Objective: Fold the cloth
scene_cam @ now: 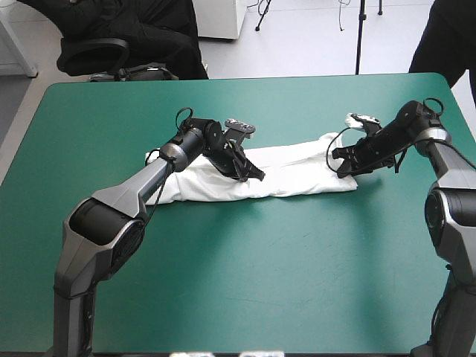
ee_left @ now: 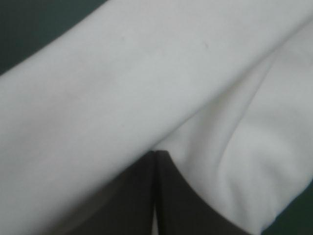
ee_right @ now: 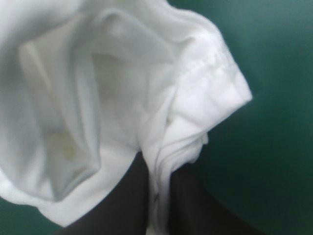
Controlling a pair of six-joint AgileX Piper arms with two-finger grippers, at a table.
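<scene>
— What fills most of the high view?

— The table (scene_cam: 297, 282) with its teal-green cover. Most of the cover is bare, and only one thing lies on it.

— And that thing?

— The T-shirt (scene_cam: 297, 175), white, folded into a long narrow band. It lies across the middle of the table, a little toward the far half, running from the left arm's side to the right arm's side. Its left end spreads wider and flatter, and its right end is bunched up.

— Where are the arms?

— Both reach down to the band. The left gripper (scene_cam: 253, 175) sits on the band's middle. The right gripper (scene_cam: 343, 167) is at the band's right end, with the bunched cloth just beside it.

— How do the left jaws stand?

— All but closed. In the left wrist view the two black fingers (ee_left: 127, 200) meet in one pointed arch with a thin pale line between them, and the tip goes in under a smooth fold of cloth. They pinch the T-shirt.

— And the right?

— Also nearly closed, clamped on the T-shirt. A crumpled strip of white cloth runs down between the right gripper's black fingers (ee_right: 122, 205).

— Any finer detail?

— Ahead of the right gripper a stitched hem shows, folded over against the teal-green cover.
</scene>
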